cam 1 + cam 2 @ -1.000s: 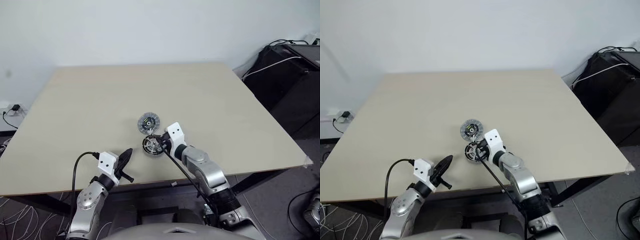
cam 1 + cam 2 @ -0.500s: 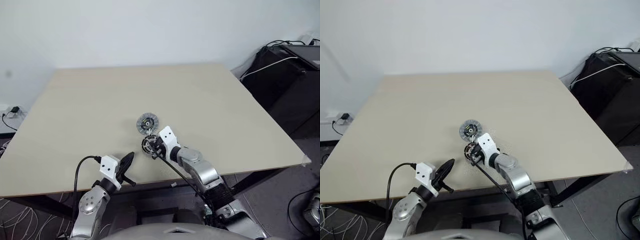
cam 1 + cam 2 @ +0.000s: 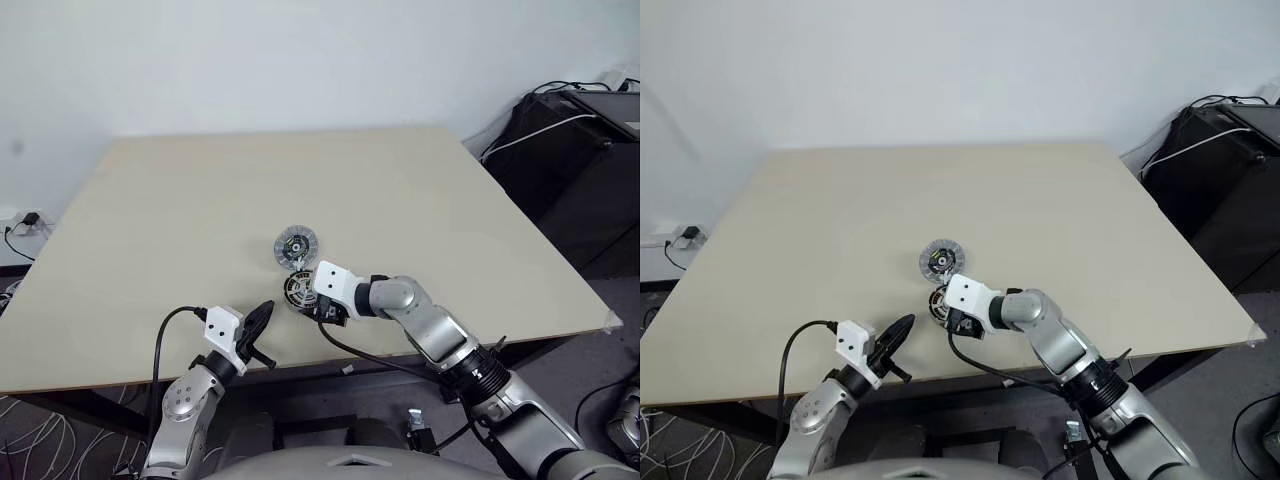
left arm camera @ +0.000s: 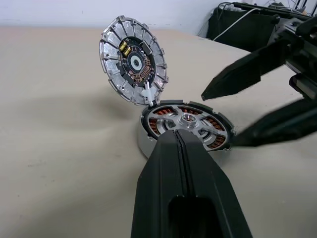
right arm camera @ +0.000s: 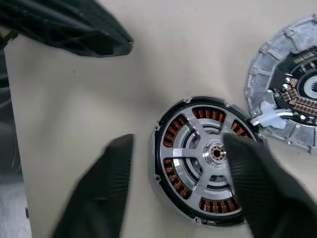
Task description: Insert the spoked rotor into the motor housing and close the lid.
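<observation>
The motor housing (image 5: 174, 130), a dark round body with copper windings, sits near the table's front middle. The spoked rotor (image 5: 198, 156) lies inside its ring, silver hub up. Just behind it is the lid (image 4: 132, 62), its edge touching the housing's rim at a small white piece, its dark-centred face showing. My right gripper (image 5: 178, 144) hovers open over the housing, one finger (image 5: 99, 193) beside it and the other over the rotor. My left gripper (image 4: 181, 144) is shut and empty, level near the front edge, pointing at the housing (image 3: 298, 290).
The beige table (image 3: 200, 190) carries nothing else and is bare to the left, right and back. Black equipment cases with cables (image 3: 575, 130) stand on the floor past its right edge. A black cable (image 3: 160, 340) loops from my left wrist over the front edge.
My right gripper has opened from shut at the housing, its wrist has rolled and its elbow has swung out to the right. The left gripper kept still.
</observation>
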Controlling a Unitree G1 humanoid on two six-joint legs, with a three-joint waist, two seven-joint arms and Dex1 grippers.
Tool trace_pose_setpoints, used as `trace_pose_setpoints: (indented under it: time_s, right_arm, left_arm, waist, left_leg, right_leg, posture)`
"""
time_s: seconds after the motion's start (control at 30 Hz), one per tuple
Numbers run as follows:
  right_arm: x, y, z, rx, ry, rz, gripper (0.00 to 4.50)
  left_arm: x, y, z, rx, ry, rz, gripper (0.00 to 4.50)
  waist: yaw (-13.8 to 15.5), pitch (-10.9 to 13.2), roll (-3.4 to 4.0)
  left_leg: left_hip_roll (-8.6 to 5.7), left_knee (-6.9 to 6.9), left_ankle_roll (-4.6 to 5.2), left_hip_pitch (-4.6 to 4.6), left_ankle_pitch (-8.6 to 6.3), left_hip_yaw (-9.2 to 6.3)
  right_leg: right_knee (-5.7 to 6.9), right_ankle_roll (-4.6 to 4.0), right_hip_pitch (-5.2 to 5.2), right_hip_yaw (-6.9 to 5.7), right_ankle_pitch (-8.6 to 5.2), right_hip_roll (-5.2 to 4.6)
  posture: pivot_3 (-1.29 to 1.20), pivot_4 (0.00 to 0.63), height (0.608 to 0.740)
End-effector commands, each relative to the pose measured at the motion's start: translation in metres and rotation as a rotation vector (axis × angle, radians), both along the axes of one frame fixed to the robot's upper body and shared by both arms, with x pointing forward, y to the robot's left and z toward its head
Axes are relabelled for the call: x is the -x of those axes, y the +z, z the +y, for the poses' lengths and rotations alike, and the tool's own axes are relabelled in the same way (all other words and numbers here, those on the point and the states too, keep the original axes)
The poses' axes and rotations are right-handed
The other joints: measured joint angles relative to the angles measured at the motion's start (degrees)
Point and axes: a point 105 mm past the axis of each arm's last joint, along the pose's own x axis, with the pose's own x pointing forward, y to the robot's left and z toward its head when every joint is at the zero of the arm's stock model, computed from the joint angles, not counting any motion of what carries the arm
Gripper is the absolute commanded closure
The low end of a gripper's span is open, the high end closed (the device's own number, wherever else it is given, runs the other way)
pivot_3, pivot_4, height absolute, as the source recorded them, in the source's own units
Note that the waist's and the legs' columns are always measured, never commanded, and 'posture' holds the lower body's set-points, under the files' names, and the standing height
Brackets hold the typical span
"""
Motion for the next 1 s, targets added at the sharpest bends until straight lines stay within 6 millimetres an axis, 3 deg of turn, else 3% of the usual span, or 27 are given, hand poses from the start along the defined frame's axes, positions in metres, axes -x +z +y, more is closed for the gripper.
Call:
trace_pose_setpoints:
  time_s: [0.03,0.7,1.0]
  right_arm:
    - [-0.004,0.008,0.001,0.066,0.082,-0.060,1.37]
    - [-0.006,-0.024,-0.013,0.303,0.253,0.041,1.37]
    - [-0.009,-0.024,-0.014,0.294,0.236,0.033,4.19]
  left_arm:
    - [-0.003,0.004,-0.005,0.021,-0.007,-0.015,4.50]
    - [0.000,0.000,-0.009,0.048,0.025,0.006,4.50]
    - [0.001,-0.001,-0.009,0.056,0.029,0.012,4.50]
  waist:
    - [0.0,0.0,0.00]
    - [0.2,0.0,-0.02]
    - [0.4,-0.1,0.04]
  left_leg:
    - [0.00,0.02,0.00,0.00,0.00,0.00]
    - [0.01,0.10,0.00,0.17,0.00,-0.09]
    - [0.00,0.09,-0.01,0.17,-0.01,-0.11]
  right_leg:
    - [0.00,0.00,0.02,0.00,0.00,0.00]
    - [0.04,0.03,0.20,-0.07,0.02,-0.03]
    - [-0.01,0.01,0.22,-0.09,0.05,-0.14]
  posture:
    - [0.00,0.000,0.740]
    - [0.00,0.000,0.740]
    - [0.00,0.000,0.740]
